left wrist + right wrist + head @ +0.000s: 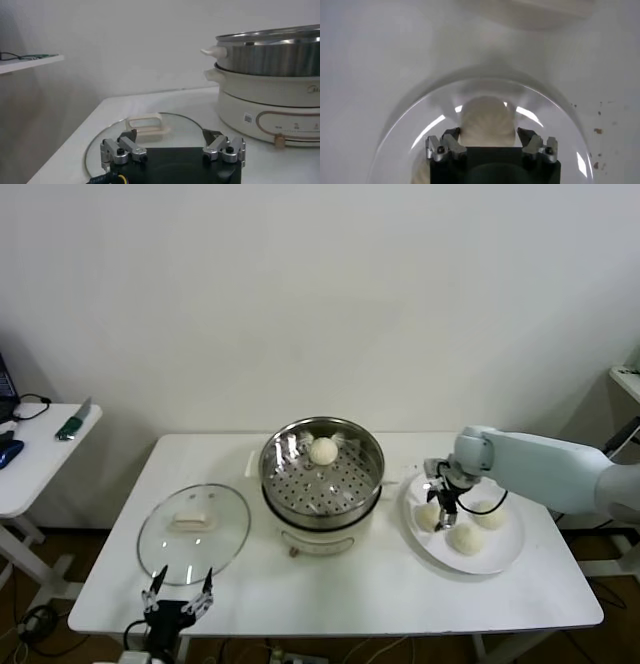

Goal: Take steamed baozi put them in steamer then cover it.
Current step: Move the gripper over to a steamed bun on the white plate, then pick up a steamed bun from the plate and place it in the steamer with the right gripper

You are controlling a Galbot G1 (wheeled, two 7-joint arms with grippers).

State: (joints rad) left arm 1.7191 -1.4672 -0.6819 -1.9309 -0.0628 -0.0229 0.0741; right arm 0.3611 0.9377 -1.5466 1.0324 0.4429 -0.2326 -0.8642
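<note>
The steamer (322, 474), a shiny steel basket on a white pot base, stands mid-table with one baozi (323, 451) inside. Three more baozi lie on the white plate (503, 551) to its right. My right gripper (443, 502) is open and low over the plate's leftmost baozi (428, 516). In the right wrist view that baozi (486, 121) sits between the spread fingers (451, 141). The glass cover (193, 529) with its cream handle lies flat on the table left of the steamer. My left gripper (180, 592) is open and empty at the front edge, just short of the cover (185, 131).
A white side table (40, 449) with a green-handled tool (72, 424) stands to the far left. A shelf edge (628, 379) shows at the far right. The steamer (280, 55) rises beside the left gripper's path.
</note>
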